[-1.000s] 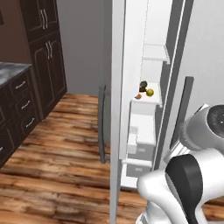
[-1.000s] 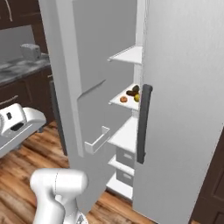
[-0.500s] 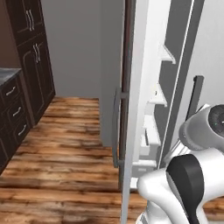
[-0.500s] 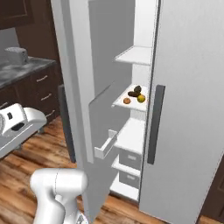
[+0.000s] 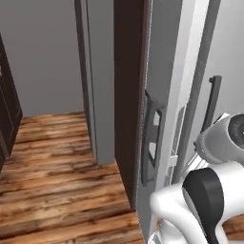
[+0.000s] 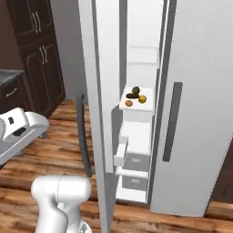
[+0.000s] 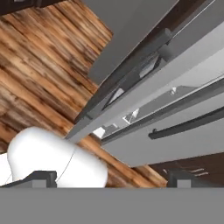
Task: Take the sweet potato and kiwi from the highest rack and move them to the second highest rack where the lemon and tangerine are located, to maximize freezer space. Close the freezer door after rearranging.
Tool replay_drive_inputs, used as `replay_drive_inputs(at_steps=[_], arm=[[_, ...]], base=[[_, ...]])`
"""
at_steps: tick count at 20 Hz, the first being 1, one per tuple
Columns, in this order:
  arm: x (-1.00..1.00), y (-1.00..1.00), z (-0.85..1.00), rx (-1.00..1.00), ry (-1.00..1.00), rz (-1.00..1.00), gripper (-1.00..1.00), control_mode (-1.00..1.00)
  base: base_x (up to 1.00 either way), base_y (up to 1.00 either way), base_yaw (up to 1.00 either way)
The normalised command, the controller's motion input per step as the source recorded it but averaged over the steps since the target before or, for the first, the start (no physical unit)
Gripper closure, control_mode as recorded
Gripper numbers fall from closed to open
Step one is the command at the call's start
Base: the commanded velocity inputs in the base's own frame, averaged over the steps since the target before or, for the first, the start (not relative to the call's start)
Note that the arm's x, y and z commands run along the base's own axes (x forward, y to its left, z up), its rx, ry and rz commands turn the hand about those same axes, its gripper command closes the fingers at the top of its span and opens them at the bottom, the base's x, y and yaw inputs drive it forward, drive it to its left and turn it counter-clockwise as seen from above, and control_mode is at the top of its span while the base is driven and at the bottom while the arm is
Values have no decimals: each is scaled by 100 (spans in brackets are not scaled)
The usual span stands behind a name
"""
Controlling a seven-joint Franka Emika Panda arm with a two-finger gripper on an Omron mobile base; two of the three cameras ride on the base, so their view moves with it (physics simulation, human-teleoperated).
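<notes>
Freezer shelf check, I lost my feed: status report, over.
Gripper open, holding nothing. Lemon, tangerine, sweet potato and a dark round fruit share one shelf. Freezer door ajar, edge-on between base and shelf.

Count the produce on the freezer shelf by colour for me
Yellow, the lemon: 1
Orange, the tangerine: 1
Dark green-brown, round: 1
Dark reddish-brown, the sweet potato: 1
Total: 4
</notes>
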Motion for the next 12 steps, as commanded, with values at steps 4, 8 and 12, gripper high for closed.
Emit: replay_drive_inputs(at_steps=[4,8,12], arm=[[0,0,0,0,0,0,-100,100],[0,0,0,0,0,0,-100,100],[0,0,0,0,0,0,-100,100]], base=[[7,91,-54],[12,90,-51],[29,77,-53]])
